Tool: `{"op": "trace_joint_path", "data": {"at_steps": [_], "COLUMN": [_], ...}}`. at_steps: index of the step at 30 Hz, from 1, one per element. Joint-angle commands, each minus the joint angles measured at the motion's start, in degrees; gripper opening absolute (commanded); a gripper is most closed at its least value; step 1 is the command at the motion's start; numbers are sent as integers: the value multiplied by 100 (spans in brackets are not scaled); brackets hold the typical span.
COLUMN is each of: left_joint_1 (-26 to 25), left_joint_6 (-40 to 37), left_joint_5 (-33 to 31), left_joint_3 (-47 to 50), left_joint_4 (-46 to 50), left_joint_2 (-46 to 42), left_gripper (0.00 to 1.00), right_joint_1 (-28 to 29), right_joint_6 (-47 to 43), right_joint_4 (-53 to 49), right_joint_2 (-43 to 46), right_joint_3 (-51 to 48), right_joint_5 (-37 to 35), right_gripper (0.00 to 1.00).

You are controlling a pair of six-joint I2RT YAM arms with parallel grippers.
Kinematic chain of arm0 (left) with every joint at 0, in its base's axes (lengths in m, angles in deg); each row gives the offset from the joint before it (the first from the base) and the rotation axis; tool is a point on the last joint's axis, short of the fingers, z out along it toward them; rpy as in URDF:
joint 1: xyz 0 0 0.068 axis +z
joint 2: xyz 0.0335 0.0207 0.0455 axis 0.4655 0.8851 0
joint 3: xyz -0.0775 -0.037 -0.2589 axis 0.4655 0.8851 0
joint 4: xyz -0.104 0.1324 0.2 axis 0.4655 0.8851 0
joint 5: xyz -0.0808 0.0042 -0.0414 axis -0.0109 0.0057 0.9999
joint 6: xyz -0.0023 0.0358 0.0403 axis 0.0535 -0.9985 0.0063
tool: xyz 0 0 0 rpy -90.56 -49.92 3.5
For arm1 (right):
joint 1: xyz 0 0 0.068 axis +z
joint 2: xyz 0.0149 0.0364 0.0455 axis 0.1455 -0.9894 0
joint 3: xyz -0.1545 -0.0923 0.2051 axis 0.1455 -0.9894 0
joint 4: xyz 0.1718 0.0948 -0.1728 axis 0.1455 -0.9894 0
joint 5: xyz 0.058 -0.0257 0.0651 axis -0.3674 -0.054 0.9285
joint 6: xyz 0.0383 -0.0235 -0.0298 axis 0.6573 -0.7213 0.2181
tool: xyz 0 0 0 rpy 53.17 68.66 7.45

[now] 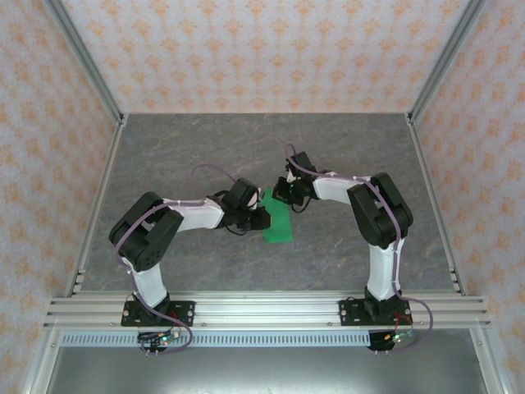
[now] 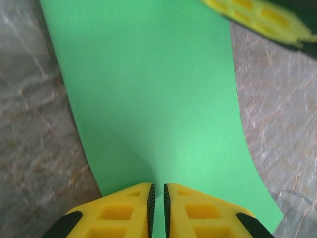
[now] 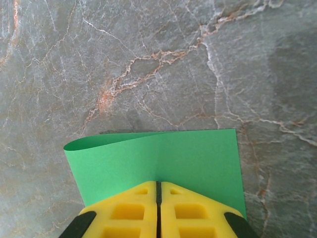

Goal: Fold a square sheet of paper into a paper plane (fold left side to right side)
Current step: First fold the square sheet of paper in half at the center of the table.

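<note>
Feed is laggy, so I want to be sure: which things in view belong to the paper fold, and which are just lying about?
Belongs to the job:
square sheet of paper, green, curved rather than flat
left end effector, part open at its edge
right end effector, shut on its edge

Just surroundings:
grey marbled table
patterned walls
aluminium frame

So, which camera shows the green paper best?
The left wrist view: the green paper spreads large there, close to the left claw. The right wrist view shows one curled end; the top view shows it small and far.
</note>
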State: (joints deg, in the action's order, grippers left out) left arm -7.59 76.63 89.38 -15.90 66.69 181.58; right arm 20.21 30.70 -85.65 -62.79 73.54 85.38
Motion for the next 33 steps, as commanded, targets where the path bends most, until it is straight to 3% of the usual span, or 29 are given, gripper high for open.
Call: {"op": "trace_joint_path", "data": {"at_steps": [1, 23, 29, 33], "left_joint_1": [-145, -672, -618, -220], "left_joint_6": [-4, 138, 126, 181], "left_joint_5": [285, 364, 288, 386], "left_joint_3": [345, 1192, 979, 712], "left_joint_4": [146, -189, 76, 92], "left_joint_2": [-191, -806, -1370, -1595], "left_gripper": [17, 17, 17, 17], "right_joint_1": [51, 73, 101, 113], "right_joint_6": [-32, -16, -34, -51], "right_joint_4": [-669, -623, -420, -419], "right_joint_2": [-373, -354, -244, -182], "right_joint_3": [-71, -125, -160, -132], "right_joint_5": [-404, -362, -227, -199], "right_gripper": [8, 8, 8, 8]}}
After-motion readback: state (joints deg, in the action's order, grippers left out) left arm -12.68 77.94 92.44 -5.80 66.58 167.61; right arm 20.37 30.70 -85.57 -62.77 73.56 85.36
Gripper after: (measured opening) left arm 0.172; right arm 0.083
